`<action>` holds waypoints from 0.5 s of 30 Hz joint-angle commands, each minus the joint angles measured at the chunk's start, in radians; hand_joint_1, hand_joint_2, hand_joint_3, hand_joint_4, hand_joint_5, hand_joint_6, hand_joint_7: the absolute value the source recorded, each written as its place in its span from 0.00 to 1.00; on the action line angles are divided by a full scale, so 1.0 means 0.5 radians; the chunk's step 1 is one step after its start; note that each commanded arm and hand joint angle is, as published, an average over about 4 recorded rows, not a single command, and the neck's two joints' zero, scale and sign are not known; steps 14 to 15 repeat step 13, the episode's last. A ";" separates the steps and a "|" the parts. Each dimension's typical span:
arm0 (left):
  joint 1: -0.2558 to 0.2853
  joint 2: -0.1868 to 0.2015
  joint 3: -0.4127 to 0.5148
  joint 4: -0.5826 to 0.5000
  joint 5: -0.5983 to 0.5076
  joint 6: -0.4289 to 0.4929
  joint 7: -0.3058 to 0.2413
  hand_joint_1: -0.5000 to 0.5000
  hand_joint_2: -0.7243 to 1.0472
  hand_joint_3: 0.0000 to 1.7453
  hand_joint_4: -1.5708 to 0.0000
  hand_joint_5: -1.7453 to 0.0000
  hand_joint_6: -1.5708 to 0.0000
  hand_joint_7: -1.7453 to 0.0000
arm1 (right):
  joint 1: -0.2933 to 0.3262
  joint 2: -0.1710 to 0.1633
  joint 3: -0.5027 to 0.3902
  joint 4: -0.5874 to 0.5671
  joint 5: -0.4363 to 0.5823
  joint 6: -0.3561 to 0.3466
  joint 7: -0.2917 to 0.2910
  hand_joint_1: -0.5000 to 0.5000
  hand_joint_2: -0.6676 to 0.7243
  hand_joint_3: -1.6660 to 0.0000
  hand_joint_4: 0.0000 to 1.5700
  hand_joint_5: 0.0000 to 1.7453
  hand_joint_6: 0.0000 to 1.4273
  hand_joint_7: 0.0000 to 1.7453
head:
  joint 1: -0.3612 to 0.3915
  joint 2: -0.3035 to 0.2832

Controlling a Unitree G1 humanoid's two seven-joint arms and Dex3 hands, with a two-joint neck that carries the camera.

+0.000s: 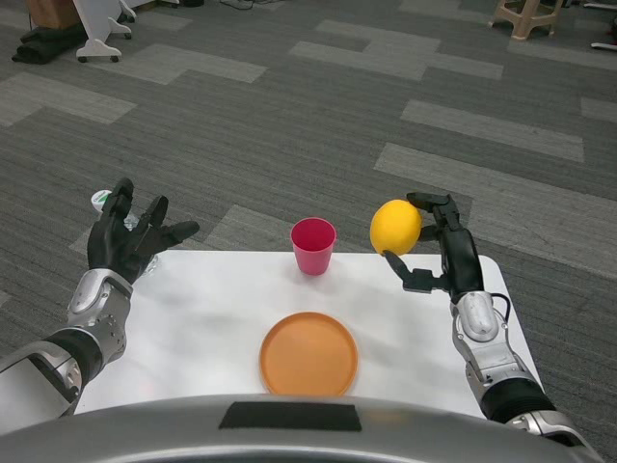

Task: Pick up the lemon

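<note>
The yellow lemon [395, 227] is up in the air above the table's far right side, held by my right hand [442, 246], whose fingers wrap its right side from above and below. My left hand [127, 237] hovers over the table's far left corner with its fingers spread and nothing in it.
A pink cup [313, 245] stands upright at the far middle of the white table [202, 318]. An orange plate [308, 354] lies at the near middle. Grey carpet floor lies beyond the table, with a white stand's base and a stool far off.
</note>
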 commanded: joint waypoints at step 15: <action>0.007 0.001 0.007 -0.006 0.006 -0.009 -0.005 1.00 1.00 0.05 0.98 1.00 1.00 1.00 | 0.000 -0.011 0.001 -0.006 0.021 -0.023 -0.003 0.17 0.05 0.29 0.04 0.98 0.37 0.76 | 0.000 0.007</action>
